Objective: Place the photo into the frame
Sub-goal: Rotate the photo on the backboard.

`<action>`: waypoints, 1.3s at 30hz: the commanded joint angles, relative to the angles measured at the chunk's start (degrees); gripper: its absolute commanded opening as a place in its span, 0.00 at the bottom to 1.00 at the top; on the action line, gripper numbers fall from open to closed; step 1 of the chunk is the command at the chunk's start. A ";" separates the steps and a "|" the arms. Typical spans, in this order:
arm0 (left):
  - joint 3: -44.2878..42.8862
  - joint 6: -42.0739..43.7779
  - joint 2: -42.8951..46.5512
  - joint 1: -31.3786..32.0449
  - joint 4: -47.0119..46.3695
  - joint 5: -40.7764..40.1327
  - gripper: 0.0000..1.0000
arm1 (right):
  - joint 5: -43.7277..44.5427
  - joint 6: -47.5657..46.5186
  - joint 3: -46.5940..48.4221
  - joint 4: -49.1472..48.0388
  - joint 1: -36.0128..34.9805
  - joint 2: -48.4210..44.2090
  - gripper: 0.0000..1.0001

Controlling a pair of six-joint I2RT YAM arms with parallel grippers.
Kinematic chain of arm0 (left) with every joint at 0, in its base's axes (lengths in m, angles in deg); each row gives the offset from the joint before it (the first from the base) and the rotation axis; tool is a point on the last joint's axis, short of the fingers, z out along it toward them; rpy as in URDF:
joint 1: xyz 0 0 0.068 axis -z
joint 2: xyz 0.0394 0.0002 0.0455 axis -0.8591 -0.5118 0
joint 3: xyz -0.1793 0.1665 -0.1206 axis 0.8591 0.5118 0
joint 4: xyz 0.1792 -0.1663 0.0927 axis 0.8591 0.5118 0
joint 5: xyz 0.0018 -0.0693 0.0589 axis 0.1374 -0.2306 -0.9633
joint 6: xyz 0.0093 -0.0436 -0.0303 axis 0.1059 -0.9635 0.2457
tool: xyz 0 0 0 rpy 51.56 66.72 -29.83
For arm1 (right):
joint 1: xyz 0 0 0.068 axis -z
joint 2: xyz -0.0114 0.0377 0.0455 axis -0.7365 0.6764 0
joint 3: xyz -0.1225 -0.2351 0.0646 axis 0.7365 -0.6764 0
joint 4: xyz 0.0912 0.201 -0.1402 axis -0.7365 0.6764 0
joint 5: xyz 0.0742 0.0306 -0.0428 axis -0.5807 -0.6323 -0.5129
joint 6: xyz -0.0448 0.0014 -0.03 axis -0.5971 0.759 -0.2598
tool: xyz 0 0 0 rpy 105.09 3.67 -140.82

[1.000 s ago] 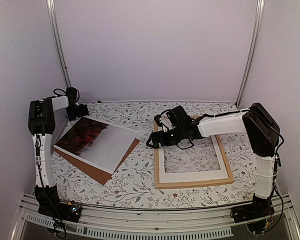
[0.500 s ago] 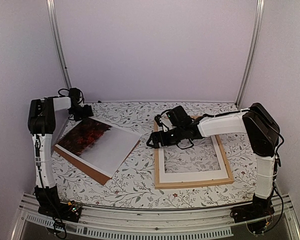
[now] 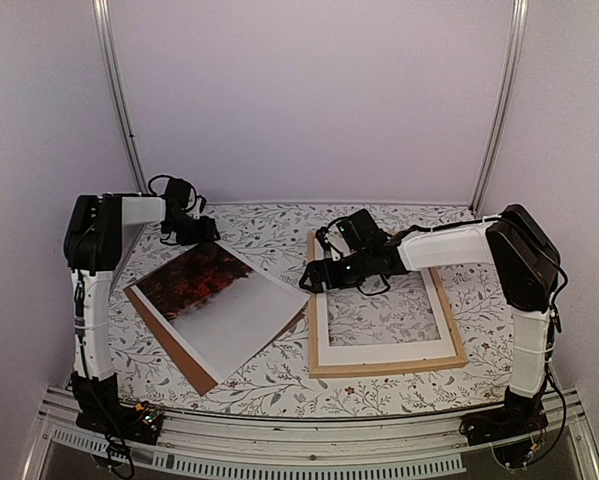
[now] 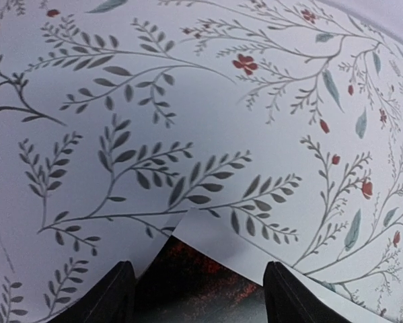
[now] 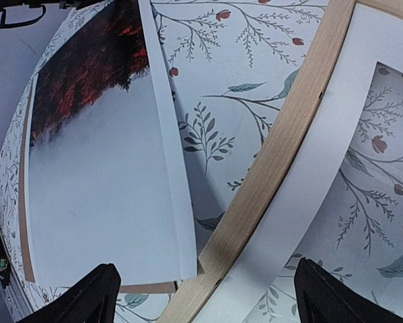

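Your frame (image 3: 389, 368) held only a white mat (image 3: 379, 352) (photo (image 3: 229, 300) outside, cropped in both wrist views); left end effector (image 4: 198, 282) and right end effector (image 5: 208, 289) gaped, released.

Top external: mounted high above near edge of table (image 3: 269, 375), tilted down and forward, far enough to take in whole surface. Left wrist: very close, skimming low over table, only corner of photo (image 4: 194, 289) at bottom centre. Right wrist: near, angled down, photo at left, frame (image 5: 275, 155) rail running diagonally at right. Shared across all three: photo. Shared across top and right wrist: frame's left rail.
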 commanded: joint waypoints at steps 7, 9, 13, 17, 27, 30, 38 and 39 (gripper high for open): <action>-1.29 6.90 -2.03 8.12 7.72 7.59 0.67 | 0.85 -0.38 0.56 1.71 0.44 -3.41 0.94; -1.58 7.65 -2.11 8.99 7.87 8.16 0.66 | 1.06 -0.30 0.21 1.61 0.44 -3.84 0.94; -1.62 9.51 -2.34 10.96 8.10 11.97 0.64 | 0.89 -0.36 -0.38 1.39 0.44 -4.48 0.94; -1.70 11.79 -2.10 14.05 9.47 13.31 0.64 | -1.36 -0.30 -0.84 0.66 0.36 -4.76 0.94; 7.54 4.36 13.91 15.55 -2.81 -0.05 0.76 | -4.54 -2.32 -0.07 2.25 -3.80 -4.12 0.91; 13.81 -0.05 21.12 15.58 -6.67 -7.37 0.82 | -4.40 -3.37 1.69 4.58 -5.70 -3.62 0.90; 30.87 -10.69 35.79 16.16 -1.50 -13.55 0.86 | -3.87 -4.16 8.82 11.98 -9.43 1.49 0.86; 33.89 -11.77 38.06 16.39 -1.57 -13.71 0.86 | -3.45 -4.16 9.85 12.93 -9.75 2.59 0.86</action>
